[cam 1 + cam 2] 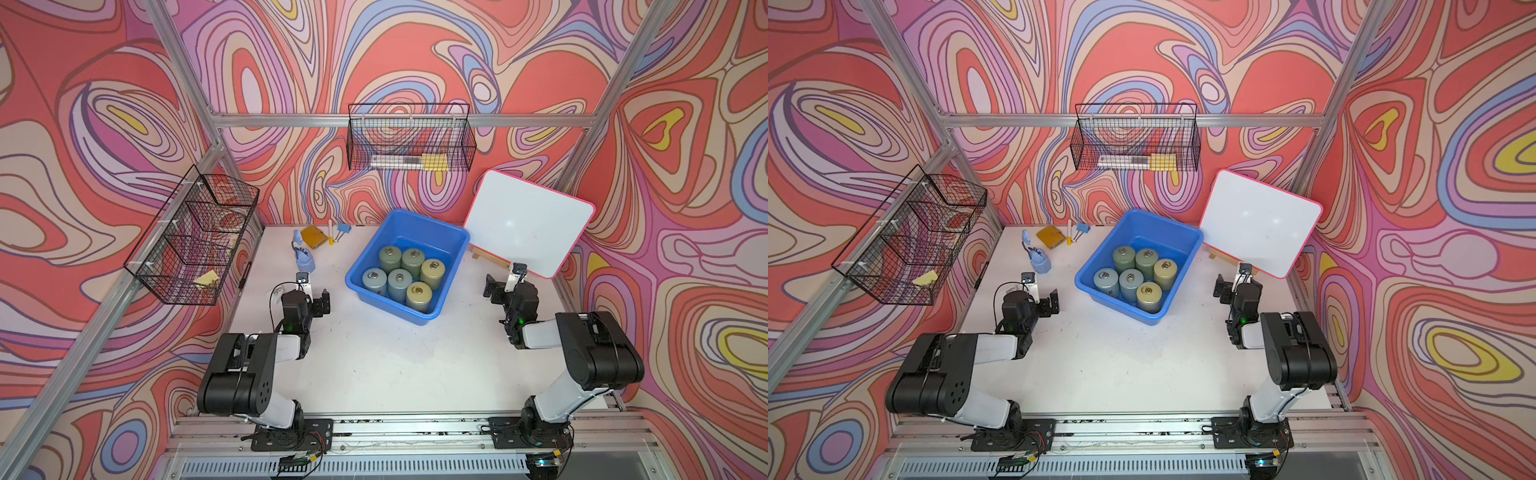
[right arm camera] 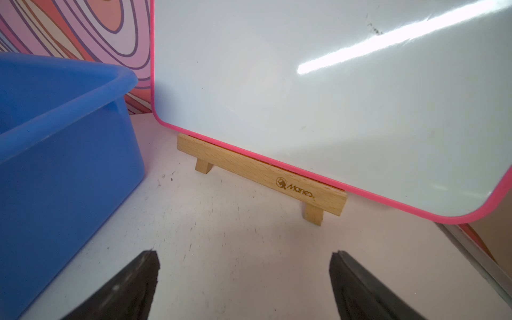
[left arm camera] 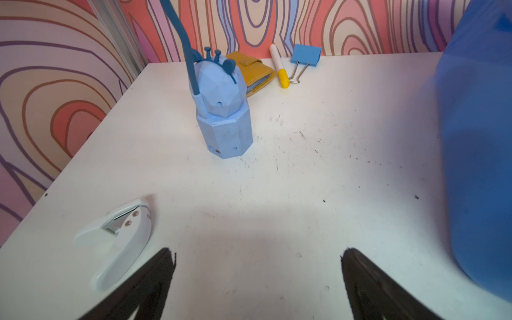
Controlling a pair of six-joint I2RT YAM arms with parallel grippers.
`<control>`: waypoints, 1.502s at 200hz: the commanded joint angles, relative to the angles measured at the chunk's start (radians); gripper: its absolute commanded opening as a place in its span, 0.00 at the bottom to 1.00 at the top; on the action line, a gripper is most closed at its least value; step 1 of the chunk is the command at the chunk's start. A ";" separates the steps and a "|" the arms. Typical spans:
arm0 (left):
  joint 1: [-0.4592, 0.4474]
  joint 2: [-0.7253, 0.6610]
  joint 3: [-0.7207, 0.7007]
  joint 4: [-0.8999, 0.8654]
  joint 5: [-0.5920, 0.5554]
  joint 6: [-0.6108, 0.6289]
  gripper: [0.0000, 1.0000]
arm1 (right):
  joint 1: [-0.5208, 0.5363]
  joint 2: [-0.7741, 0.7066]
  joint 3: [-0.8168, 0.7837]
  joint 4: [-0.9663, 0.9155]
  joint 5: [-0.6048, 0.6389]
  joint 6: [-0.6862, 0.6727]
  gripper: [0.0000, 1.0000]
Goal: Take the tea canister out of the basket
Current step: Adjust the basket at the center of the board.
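Six short cylindrical tea canisters (image 1: 400, 282), in grey-green, grey-blue and olive-yellow, each with a ring on its lid, stand upright in two rows of three inside the bright blue rectangular plastic basket (image 1: 415, 232). They are packed close together at the end of the basket nearer to the robot, and the far part of its floor is bare. The basket sits at an angle on the white desk (image 1: 374, 365).

No canister is outside the basket and none is lifted. I judge that the task is at its very beginning: reaching in, gripping one canister and lifting it out are all left to do.

The left fingers (image 3: 149, 282) are spread wide and hold nothing. They hang low over the desk at the robot's left of the basket, apart from its wall. The right fingers (image 2: 133, 285) are also wide and empty, at the robot's right of the basket and not touching it.

Beyond the basket's right side, a white board with a pink frame (image 1: 528, 224) leans on a small wooden easel (image 2: 263, 171). Beyond its left side are a pale blue faceted lamp (image 1: 305, 262), a yellow wallet (image 1: 313, 237), a white marker with a yellow cap (image 3: 279, 66) and a blue binder clip (image 3: 306, 55). A white hole punch (image 3: 119, 241) lies beside the left fingers.
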 commanded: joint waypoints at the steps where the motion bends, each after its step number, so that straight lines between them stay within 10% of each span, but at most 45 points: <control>1: 0.005 -0.172 0.092 -0.231 -0.063 -0.052 0.99 | 0.006 -0.131 0.080 -0.218 0.034 0.035 0.98; 29: 0.005 -0.367 0.210 -0.519 -0.138 -0.210 0.99 | 0.007 -0.248 0.261 -0.655 -0.044 0.169 0.98; 51: 0.005 -0.471 0.233 -0.576 0.014 -0.274 0.99 | 0.006 -0.308 0.332 -0.843 -0.169 0.277 0.96; 107: 0.005 -0.535 0.270 -0.650 0.261 -0.494 0.99 | 0.022 -0.385 0.358 -0.933 -0.619 0.426 0.98; 165: 0.002 -0.275 0.397 -0.701 0.583 -0.608 0.99 | 0.112 -0.300 0.422 -1.009 -0.598 0.582 0.97; 300: -0.124 -0.022 0.605 -0.880 0.532 -0.500 0.99 | 0.240 -0.046 0.633 -1.128 -0.447 0.593 0.96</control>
